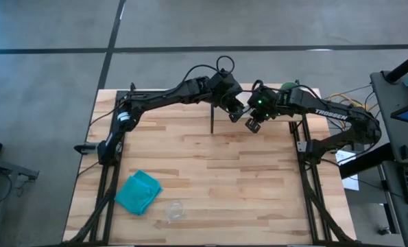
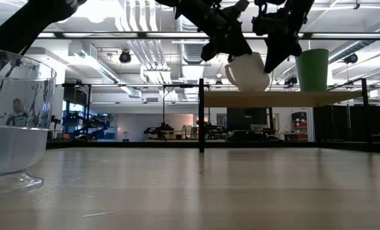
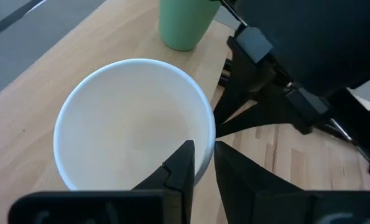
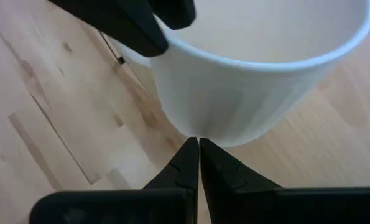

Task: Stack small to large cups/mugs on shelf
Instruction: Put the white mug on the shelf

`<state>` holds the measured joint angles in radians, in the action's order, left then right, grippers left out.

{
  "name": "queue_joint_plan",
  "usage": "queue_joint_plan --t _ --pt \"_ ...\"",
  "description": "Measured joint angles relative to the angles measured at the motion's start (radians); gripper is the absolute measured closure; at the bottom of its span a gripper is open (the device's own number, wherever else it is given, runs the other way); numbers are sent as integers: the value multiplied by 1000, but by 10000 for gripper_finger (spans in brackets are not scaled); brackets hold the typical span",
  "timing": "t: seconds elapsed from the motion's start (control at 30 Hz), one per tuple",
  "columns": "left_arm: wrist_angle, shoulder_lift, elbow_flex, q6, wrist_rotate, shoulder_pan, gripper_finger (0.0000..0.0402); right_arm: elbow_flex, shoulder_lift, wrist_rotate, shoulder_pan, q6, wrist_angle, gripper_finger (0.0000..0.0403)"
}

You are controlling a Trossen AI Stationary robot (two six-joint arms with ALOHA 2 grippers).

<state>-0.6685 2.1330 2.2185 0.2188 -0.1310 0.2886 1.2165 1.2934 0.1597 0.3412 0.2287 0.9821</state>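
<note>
White mug point(image 2: 248, 71) tilts over shelf point(image 2: 285, 98) edge, left tool point(image 3: 200, 163) pinching rim.

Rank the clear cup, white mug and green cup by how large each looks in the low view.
1. Clear cup: looks largest by far, but only because it sits right against the camera.
2. Green cup on the shelf.
3. White mug: close to the green cup; not a firm ranking.

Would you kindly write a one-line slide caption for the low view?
Left gripper holds the white mug by its rim just above the shelf, beside the green cup; clear cup in foreground.
</note>
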Motion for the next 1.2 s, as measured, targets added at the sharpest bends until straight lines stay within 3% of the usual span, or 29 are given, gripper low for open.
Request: queue_joint_plan --t 0.63,0.87,0.97,1.2 --pt "18 -2 14 2 5 -16 355 -148 -22 53 7 24 -94 395" --pt "15 -30 15 1 15 -15 355 -119 -102 45 4 52 -89 395" --pt "2 -41 15 0 32 -16 355 -82 -151 -6 4 53 -97 395" --pt "-121 -72 15 0 47 -15 355 -18 -212 -244 1 47 -106 394"
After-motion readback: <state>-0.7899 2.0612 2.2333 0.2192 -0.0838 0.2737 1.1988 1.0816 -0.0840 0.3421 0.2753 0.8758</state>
